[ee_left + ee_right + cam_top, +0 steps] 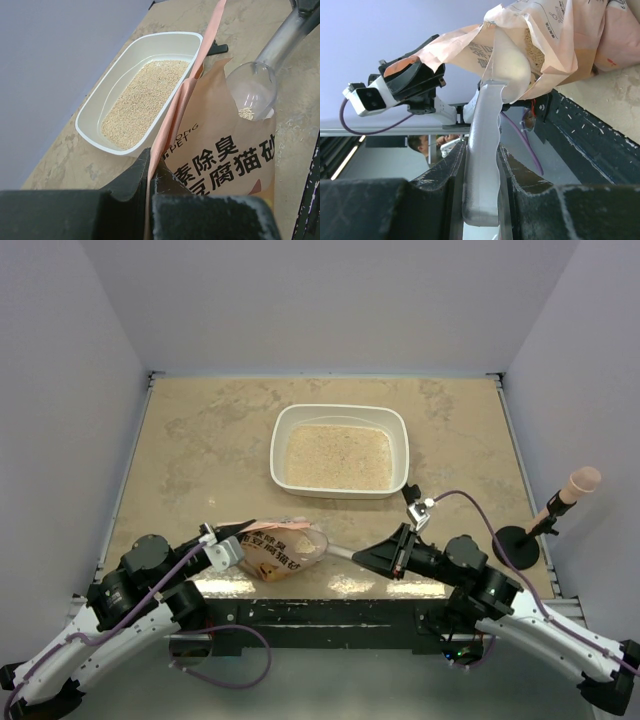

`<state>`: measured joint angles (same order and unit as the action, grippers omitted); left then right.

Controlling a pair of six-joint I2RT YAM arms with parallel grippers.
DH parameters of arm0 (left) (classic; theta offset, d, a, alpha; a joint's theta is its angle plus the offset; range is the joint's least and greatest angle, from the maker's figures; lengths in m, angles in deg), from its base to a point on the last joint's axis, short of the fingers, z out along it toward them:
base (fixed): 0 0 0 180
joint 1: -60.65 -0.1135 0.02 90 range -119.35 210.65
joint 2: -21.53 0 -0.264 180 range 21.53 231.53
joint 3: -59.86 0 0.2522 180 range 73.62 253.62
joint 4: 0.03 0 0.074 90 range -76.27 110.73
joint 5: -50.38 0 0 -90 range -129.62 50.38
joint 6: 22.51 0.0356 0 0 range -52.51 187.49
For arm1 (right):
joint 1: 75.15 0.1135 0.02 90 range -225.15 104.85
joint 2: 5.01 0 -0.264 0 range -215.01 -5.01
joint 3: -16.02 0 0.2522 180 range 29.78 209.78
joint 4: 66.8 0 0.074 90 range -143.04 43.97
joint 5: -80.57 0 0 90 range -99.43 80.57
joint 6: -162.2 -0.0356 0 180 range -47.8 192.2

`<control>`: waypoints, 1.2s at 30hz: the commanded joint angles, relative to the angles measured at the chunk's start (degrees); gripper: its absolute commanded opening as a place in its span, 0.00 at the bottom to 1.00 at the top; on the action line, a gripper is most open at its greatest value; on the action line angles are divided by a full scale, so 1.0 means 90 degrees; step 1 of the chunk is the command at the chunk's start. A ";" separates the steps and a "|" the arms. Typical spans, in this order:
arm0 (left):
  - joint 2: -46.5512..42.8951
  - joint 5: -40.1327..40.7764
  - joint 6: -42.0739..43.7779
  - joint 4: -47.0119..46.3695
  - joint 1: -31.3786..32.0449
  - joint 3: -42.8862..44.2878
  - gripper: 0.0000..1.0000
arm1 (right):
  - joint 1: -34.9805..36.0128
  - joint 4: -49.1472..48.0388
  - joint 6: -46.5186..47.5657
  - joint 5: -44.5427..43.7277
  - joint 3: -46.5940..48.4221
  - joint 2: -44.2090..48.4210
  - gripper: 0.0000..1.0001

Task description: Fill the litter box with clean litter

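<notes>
the litter box [279,448] sits toward the far middle of the worktop [190,430], well apart from both arms. a layer of clean litter [338,457] covers its floor but lies well below the rim. more litter is inside the orange-pink bag [285,550], which lies at the near edge between the two arms.

the left hand [238,540] is clenched on the bag's upper edge, pinching a fold of the thin film and lifting it so the mouth gapes. the right hand [482,150] is grasping the handle of a clear plastic scoop [251,90], whose bowl is at the bag's mouth with only a few granules in it.

the litter is loose, fine and dry, so it probably pours like sand. no hand can take it directly; it has to ride in the scoop bowl, and a tilt or jolt on the way to the box would likely scatter it over the worktop.

the bag looks soft and crinkly, with no stiffness of its own. held by one edge it sags and folds, and the mouth may collapse over the scoop, so the top lip near the opening seems the right place to pinch it.

the scoop is stiff, smooth and probably slick. the grip low on the handle gives reach, though a loaded bowl could twist it between the fingers. the box looks rigid and light, and a knock on its rim might slide it.
</notes>
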<state>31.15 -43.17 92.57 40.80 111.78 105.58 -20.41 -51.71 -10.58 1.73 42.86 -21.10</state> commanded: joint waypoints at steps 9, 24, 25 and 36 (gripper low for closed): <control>-0.0093 0.0062 -0.0111 -0.0762 0.0022 0.0032 0.00 | 0.0021 0.1239 -0.0275 -0.0458 0.0255 0.0734 0.00; -0.0093 0.0199 -0.0140 -0.0801 0.0022 0.0022 0.00 | 0.0031 0.2519 -0.0431 -0.0928 0.0665 0.1847 0.00; -0.0093 0.0219 -0.0150 -0.0810 0.0022 0.0013 0.00 | 0.0031 0.2529 -0.0411 -0.0918 0.0685 0.1847 0.00; -0.0093 0.0287 -0.0160 -0.0830 0.0022 0.0013 0.00 | 0.0031 0.2734 -0.0333 -0.1201 0.1300 0.1837 0.00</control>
<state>30.98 -40.77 92.09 40.38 111.78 105.56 -20.60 -26.64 -13.71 -6.07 50.25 -6.37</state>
